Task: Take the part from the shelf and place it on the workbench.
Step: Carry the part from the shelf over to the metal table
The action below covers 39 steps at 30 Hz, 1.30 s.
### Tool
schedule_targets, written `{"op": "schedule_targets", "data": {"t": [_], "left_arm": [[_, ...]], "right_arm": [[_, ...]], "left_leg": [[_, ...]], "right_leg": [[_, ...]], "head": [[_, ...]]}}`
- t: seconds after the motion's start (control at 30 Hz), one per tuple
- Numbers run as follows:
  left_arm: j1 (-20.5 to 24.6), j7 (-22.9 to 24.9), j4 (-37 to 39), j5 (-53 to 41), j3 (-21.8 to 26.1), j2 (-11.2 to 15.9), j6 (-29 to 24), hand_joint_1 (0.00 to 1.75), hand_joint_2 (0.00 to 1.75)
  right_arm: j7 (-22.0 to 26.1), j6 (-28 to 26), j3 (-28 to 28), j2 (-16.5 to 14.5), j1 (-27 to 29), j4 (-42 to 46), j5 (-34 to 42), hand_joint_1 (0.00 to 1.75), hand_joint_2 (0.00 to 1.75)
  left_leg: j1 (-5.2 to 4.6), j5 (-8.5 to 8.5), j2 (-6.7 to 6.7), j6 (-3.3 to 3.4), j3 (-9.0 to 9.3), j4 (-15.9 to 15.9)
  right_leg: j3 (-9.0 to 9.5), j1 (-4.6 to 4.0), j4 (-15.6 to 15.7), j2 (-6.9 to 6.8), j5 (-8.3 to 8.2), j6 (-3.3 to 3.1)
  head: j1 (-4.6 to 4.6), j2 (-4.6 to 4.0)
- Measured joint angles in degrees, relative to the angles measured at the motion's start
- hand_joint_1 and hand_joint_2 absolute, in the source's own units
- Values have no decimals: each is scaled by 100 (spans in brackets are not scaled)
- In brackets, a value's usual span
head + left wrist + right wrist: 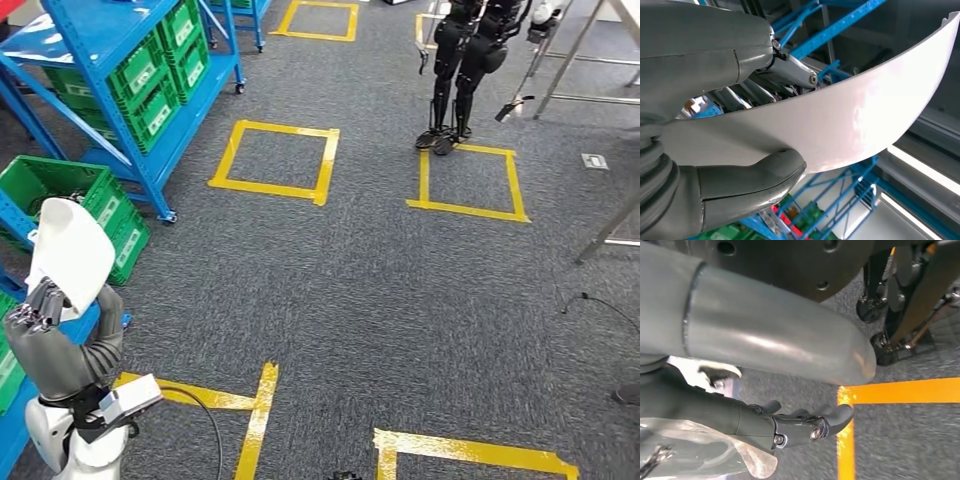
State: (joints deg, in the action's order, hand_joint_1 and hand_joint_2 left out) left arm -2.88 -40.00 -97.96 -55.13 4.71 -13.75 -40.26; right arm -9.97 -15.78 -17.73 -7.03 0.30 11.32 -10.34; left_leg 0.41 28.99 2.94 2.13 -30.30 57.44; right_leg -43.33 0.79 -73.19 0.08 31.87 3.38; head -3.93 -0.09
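Item: white curved shell part (69, 250), off the shelf and carried in my left hand (36, 303).

Grip: the left wrist view shows the thick grey thumb (753, 180) pressed under the part's smooth face (851, 120), with the darker fingers (791, 70) bearing on the other side, so the panel is pinched between them. In the head view the part stands above the hand, its broad end up and tilted a little away from the shelf side.

Right hand (806, 425): hanging low over the carpet beside a strip of yellow floor tape (904, 390), holding nothing; fingers lie loosely extended, a little apart.

Surroundings: blue shelf rack (143, 150) with green crates (158, 90) at my left, just beside the carrying arm; another dark humanoid robot (460, 70) stands well away by a taped square.

Bearing for the next move (my judgement): metal table legs (573, 50) at far right look like the workbench, so the part lies on the opposite side from its goal; I must turn and walk right, left arm delivering
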Motion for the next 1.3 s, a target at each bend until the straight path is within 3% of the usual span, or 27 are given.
{"op": "schedule_targets", "data": {"t": [0.07, 0.13, 0.17, 0.23, 0.27, 0.33, 0.4, 0.47, 0.5, 0.53, 0.57, 0.63, 0.7, 0.77, 0.83, 0.9, 0.97, 1.0, 1.03, 1.1, 1.17, 1.2, 1.27, 1.3], "left_arm": [[-3, 0, -1, 62, 5, 3, 0, 175, 175], [-4, 0, -11, 91, 8, 7, 0, 175, 175], [-4, 0, -17, 95, 10, 10, 0, 175, 175], [-2, -1, -27, 104, 11, 13, 1, 175, 175], [0, -1, -31, 115, 11, 14, 1, 175, 175], [-1, -2, -44, 145, 12, 19, 1, 175, 175], [-15, -2, -54, 171, 14, 37, 0, 175, 175], [-29, -2, -55, 183, 18, 53, 0, 175, 175], [-31, -2, -55, 192, 20, 55, 1, 175, 175], [-32, -2, -55, 210, 20, 56, 1, 175, 175], [-31, 2, -54, 239, 19, 57, 1, 175, 175], [-32, 11, -53, 317, 9, 64, 1, 175, 175], [-31, 13, -46, 389, -12, 71, 2, 175, 175], [-21, 6, -34, 442, -56, 72, 4, 175, 175], [-13, 0, -24, 488, -103, 66, 14, 175, 175], [-16, -2, -6, 555, -116, 67, 22, 175, 175], [-22, -2, 21, 616, -118, 73, 22, 175, 175], [-22, -2, 36, 632, -121, 74, 22, 175, 175], [-21, -2, 51, 645, -126, 74, 22, 175, 175], [-16, -2, 79, 658, -136, 75, 22, 175, 175], [-4, -3, 104, 669, -146, 78, 22, 175, 175], [4, -3, 122, 685, -157, 82, 22, 175, 175], [23, -3, 171, 727, -200, 92, 23, 175, 175], [34, -2, 191, 738, -223, 97, 24, 175, 175]], "right_arm": [[-22, 0, 0, 4, 10, 0, -11, 0, 0], [-26, 5, 0, 6, -2, 0, -22, 0, 0], [-27, 12, -1, 5, -7, 0, -25, 0, 0], [-32, 28, -2, 5, 1, 0, -28, 0, 0], [-35, 33, -4, 7, 9, 0, -33, 0, 0], [-36, 43, -5, 9, 9, 0, -47, 0, 0], [-34, 61, -5, 6, -1, 0, -60, 0, 0], [-34, 79, -4, 1, -1, 0, -66, 0, 0], [-38, 89, -4, 0, 0, 0, -69, 0, 0], [-45, 97, -4, -2, 1, 0, -73, 0, 0], [-53, 105, -5, -5, 0, 0, -81, 0, 0], [-63, 116, -14, -27, -11, 0, -112, 0, 0], [-63, 132, -27, -51, -19, 0, -151, 0, 0], [-66, 152, -32, -70, -5, -1, -170, 0, 0], [-68, 158, -35, -81, 1, -2, -176, 0, 0], [-68, 159, -37, -83, -23, -2, -181, 0, 0], [-70, 160, -39, -85, -36, -2, -181, 0, 0], [-79, 158, -41, -85, -30, -2, -181, 0, 0], [-97, 153, -44, -86, -24, -2, -181, 0, 0], [-145, 137, -55, -88, -20, -2, -183, 0, 0], [-192, 122, -70, -102, -35, -2, -184, 0, 0], [-214, 117, -77, -110, -39, -2, -185, 0, 0], [-254, 109, -86, -120, -35, -2, -193, 0, 0], [-265, 109, -89, -123, -32, -2, -199, 0, 0]], "left_leg": [[10, 26, 147, -37, 19, 6], [-11, 69, 260, -107, 36, 24], [-25, 86, 307, -142, 50, 29], [-28, 106, 404, -205, 89, 19], [-13, 138, 368, -238, 104, 36], [22, 350, 102, -283, 11, 312], [31, 731, -184, -288, -324, 1051], [20, 915, -250, -269, -656, 1684], [15, 832, -260, -248, -705, 1719], [12, 643, -284, -220, -652, 1530], [9, 385, -366, -186, -520, 1167], [15, 29, -675, -122, -251, 452], [6, -26, -842, -100, -160, 170], [-2, -42, -716, -78, -143, 105], [12, -81, -549, -32, -111, 32], [12, -92, -365, -10, -100, 5], [4, -84, -174, -7, -103, 6], [3, -77, -84, -10, -103, 7], [4, -70, -3, -16, -99, 8], [-2, -46, 133, -49, -78, 12], [-33, -13, 238, -108, -53, 28], [-47, -3, 284, -137, -42, 33], [-39, 15, 364, -194, -24, 35], [-23, 58, 314, -224, -25, 69]], "right_leg": [[422, 32, 687, -156, -309, 31], [825, 18, 1332, -355, -480, -8], [910, 3, 1465, -397, -487, -54], [912, -20, 1487, -294, -473, -168], [911, -17, 1492, -236, -480, -211], [919, -5, 1508, -111, -499, -285], [923, -12, 1510, 30, -506, -329], [928, -34, 1508, 197, -506, -345], [935, -45, 1507, 284, -505, -347], [946, -54, 1506, 371, -505, -347], [958, -59, 1506, 458, -505, -347], [945, -65, 1490, 612, -510, -330], [881, -40, 1481, 744, -534, -275], [812, -10, 1478, 814, -552, -206], [662, -31, 1262, 556, -413, -161], [338, -46, 645, 191, -87, -125], [34, -28, 22, 58, 141, -84], [13, -18, -45, 27, 118, -68], [112, -6, 110, -6, 0, -58], [556, -4, 880, -200, -314, -52], [895, -26, 1435, -381, -452, -109], [944, -46, 1515, -411, -445, -149], [942, -58, 1511, -283, -467, -237], [941, -55, 1519, -224, -479, -270]], "head": [[0, 0], [2, 0], [11, 0], [26, 0], [31, 0], [46, 0], [63, 0], [67, 0], [67, 0], [67, 0], [67, 0], [63, 0], [72, 0], [86, 0], [65, 0], [45, 0], [43, 0], [42, 0], [40, 0], [39, 0], [58, 0], [72, 0], [92, 0], [98, 0]]}}
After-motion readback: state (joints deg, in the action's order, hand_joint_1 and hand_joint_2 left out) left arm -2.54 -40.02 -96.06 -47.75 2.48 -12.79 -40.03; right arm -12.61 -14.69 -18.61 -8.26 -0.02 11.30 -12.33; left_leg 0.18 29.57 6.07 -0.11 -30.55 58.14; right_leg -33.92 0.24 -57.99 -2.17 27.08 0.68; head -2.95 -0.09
